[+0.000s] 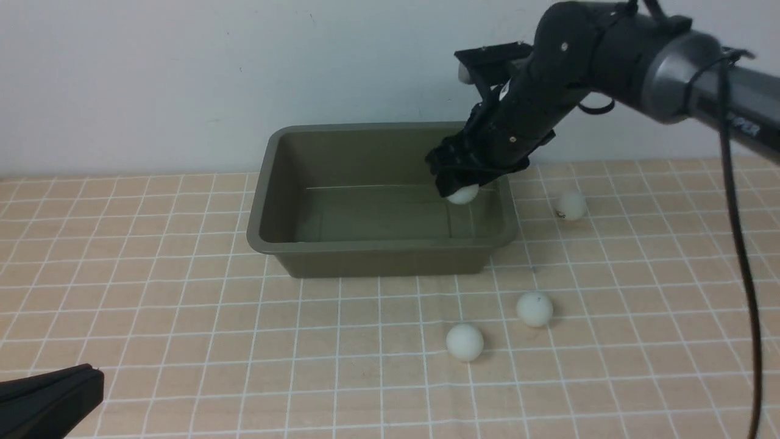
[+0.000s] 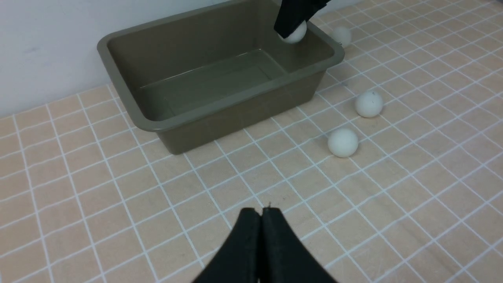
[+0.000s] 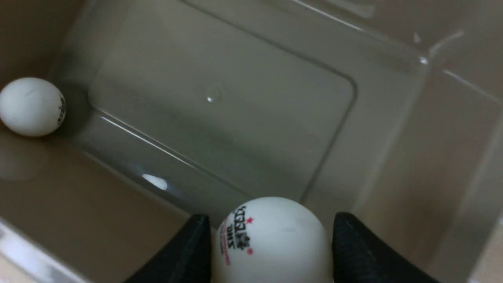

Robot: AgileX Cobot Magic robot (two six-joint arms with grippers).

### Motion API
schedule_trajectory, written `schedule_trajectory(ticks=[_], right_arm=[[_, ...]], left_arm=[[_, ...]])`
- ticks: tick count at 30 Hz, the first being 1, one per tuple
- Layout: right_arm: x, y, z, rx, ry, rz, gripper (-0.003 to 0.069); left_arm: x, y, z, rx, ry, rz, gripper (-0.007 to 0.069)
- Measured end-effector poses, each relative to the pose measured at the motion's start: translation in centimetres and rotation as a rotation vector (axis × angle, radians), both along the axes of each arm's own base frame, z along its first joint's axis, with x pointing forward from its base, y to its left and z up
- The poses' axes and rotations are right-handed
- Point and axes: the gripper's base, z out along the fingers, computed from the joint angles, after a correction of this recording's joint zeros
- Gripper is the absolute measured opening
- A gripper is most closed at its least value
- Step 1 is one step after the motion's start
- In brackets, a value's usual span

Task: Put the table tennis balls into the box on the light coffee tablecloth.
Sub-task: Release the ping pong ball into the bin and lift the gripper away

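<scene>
Our right gripper pinches a table tennis ball over the right end of the box, inside its rim. We should dip lower and part the jaws gently, so the ball cannot bounce out. Our left gripper, pressed together, hovers near the near-left corner of the light coffee tablecloth.

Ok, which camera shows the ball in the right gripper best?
Right wrist view: the ball sits close up in the right gripper, logo visible. Front and left wrist views show it small, partly covered.
</scene>
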Motion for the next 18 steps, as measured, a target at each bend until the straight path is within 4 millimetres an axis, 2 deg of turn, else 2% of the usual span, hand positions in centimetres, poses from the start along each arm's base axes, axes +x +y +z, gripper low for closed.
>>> schedule_trajectory(ticks=[6, 14, 17, 18], right_arm=[[0.6, 0.4, -0.7, -0.006, 0.005, 0.008, 0.037], [0.6, 0.4, -0.9, -0.008, 0.005, 0.009, 0.0505], [0.8, 0.3, -0.1, -0.029, -0.026, 0.021, 0.0517], [1.0, 0.1, 1.0, -0.049, -0.057, 0.025, 0.0518]], left_arm=[[0.0, 0.0, 0.0, 0.0, 0.0, 0.0, -0.0069], [0.0, 0.0, 0.0, -0.002, 0.0, -0.001, -0.0069], [0.0, 0.0, 0.0, -0.002, 0.0, -0.001, -0.0069], [0.0, 0.0, 0.0, -0.002, 0.0, -0.001, -0.0069]])
